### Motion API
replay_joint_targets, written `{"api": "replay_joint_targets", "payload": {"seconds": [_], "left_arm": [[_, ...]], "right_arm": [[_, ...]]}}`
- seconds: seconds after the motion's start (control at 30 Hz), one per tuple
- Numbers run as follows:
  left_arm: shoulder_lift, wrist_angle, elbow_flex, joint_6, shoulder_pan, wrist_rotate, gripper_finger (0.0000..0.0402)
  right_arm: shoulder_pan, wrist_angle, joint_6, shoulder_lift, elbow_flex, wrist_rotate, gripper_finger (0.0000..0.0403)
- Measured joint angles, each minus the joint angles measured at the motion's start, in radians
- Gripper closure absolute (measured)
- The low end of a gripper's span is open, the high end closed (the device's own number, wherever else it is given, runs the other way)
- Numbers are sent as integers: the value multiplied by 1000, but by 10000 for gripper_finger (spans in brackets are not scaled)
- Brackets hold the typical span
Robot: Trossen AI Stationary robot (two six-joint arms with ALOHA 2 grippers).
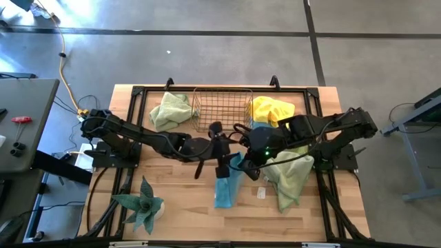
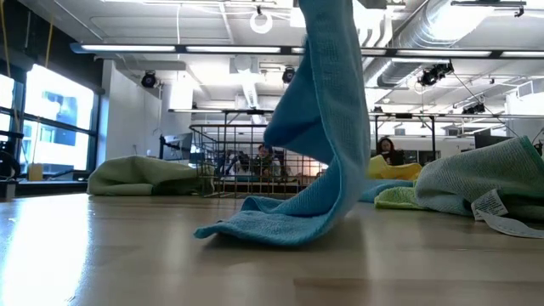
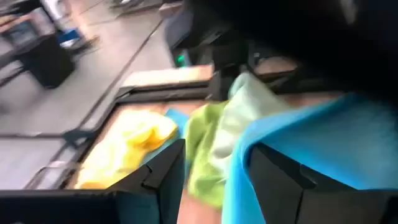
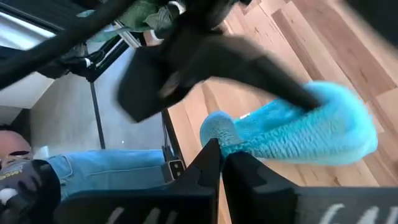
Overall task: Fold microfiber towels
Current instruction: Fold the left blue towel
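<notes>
- Two dark arms meet over the middle of the wooden table (image 1: pixel 179 220), whose near strip and left half lie mostly bare, giving the widest free room there.
- Pale green towel (image 1: pixel 293 178) sprawls on the right side, one corner reaching toward the near edge; a white tag shows on it in the low view.
- Light blue towel (image 1: pixel 227 184) is lifted at table centre: its top hangs from the right gripper, its lower end trails on the wood toward the near edge.
- Copper wire basket (image 1: pixel 222 109) stands at the far edge, between another pale green towel (image 1: pixel 171 110) and a yellow towel (image 1: pixel 271 109).
- Spiky green plant (image 1: pixel 140 204) sits by the near left corner.
- Left gripper (image 1: pixel 222 164) has its jaws parted and empty beside the blue towel.
- Right gripper (image 1: pixel 242 164) has its jaws pressed together, pinching the blue towel's edge.
</notes>
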Motion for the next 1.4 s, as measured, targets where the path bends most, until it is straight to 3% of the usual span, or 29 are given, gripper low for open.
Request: {"api": "replay_joint_targets", "payload": {"seconds": [0.13,0.37,0.87,1.13,1.4], "left_arm": [[0,-54,0,-8,0,-44,243],[0,-39,0,-8,-22,74,243],[142,-51,0,-85,-28,80,243],[147,-176,0,-87,-32,31,243],[146,-380,0,-139,-43,74,243]], "right_arm": [[1,-18,2,0,0,-22,403],[1,-47,-13,0,0,-25,403],[4,-38,-46,0,0,-26,403],[4,-96,-53,0,0,-59,403],[4,-142,-75,0,0,-51,403]]}}
